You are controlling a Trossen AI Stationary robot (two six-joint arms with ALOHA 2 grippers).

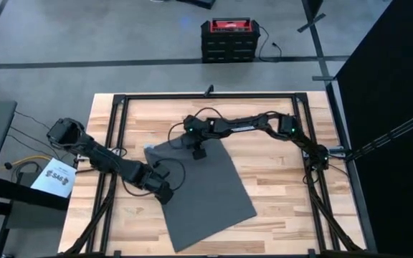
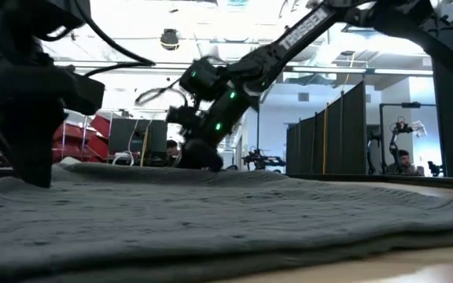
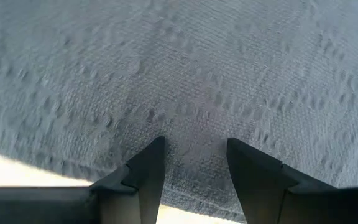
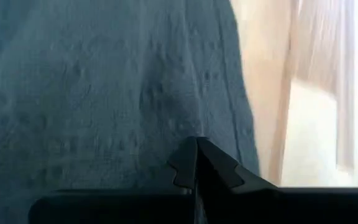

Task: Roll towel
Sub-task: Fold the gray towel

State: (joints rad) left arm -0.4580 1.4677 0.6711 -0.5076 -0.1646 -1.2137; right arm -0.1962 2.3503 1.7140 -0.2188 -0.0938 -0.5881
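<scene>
Towel: the dark grey towel (image 1: pixel 205 188) lies flat and skewed on the wooden table (image 1: pixel 285 193), one corner pointing at the table's near edge, with a slight fold at the far left corner.
Left gripper: my left gripper (image 1: pixel 165 193) is down at the towel's left edge, about midway along it; my left arm reaches in from the table's left side.
Left fingers: in the left wrist view my two fingers (image 3: pixel 143 177) stand narrowly apart with the towel's weave showing in the gap, tips on or just above the cloth near its hem; they hold nothing.
Right gripper: my right gripper (image 1: pixel 199 152) is at the towel's far edge, nearer the far right corner; my right arm stretches across from the table's right side.
Right fingers: in the right wrist view my fingertips (image 4: pixel 213 163) meet with no gap; I cannot tell whether any cloth is pinched between them.
Beyond the table: a red and black case (image 1: pixel 229 39) sits on the floor past the table's far edge.
</scene>
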